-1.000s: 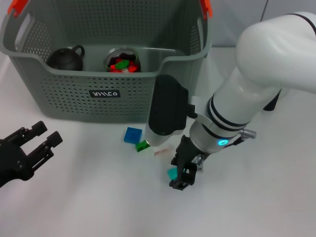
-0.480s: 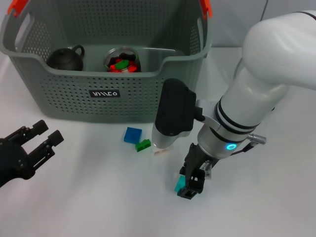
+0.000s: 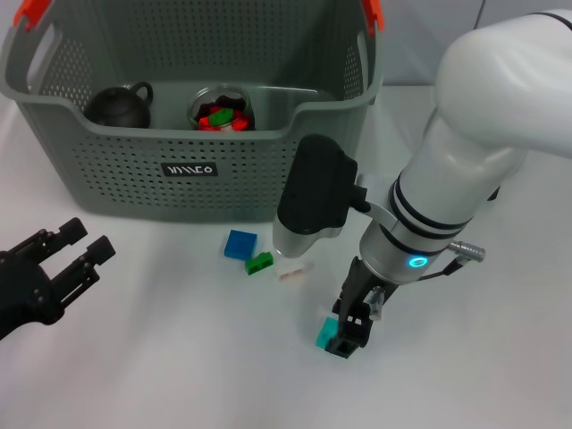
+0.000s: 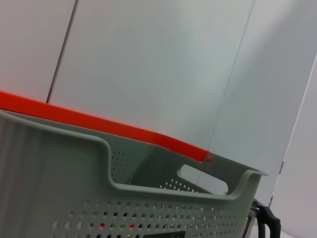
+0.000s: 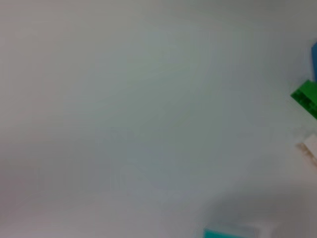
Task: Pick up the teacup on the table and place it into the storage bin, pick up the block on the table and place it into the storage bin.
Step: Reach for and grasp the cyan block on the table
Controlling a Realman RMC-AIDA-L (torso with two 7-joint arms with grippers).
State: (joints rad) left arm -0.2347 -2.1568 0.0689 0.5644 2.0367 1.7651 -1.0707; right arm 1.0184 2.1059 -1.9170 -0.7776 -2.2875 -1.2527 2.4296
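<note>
The grey storage bin (image 3: 107, 183) stands at the back left; its orange-edged rim (image 4: 99, 130) fills the left wrist view. Inside it lie a black round teacup (image 3: 121, 105) with a handle and a clear cup (image 3: 222, 109) holding red and green blocks. My right gripper (image 3: 347, 334) points down at the table in front of the bin, shut on a teal block (image 3: 326, 334) that touches or nearly touches the surface; the teal block (image 5: 230, 233) also shows in the right wrist view. My left gripper (image 3: 63, 264) rests open and empty at the front left.
Three loose blocks lie on the white table before the bin: blue (image 3: 239, 244), green (image 3: 260, 263) and a pale one (image 3: 291, 272). The green block (image 5: 307, 96) and pale block (image 5: 309, 146) also appear in the right wrist view. My bulky right arm (image 3: 447, 179) looms over the right side.
My right gripper has moved toward the table's front and slightly right, and the teal block has travelled with it. The left gripper and the other blocks have stayed put.
</note>
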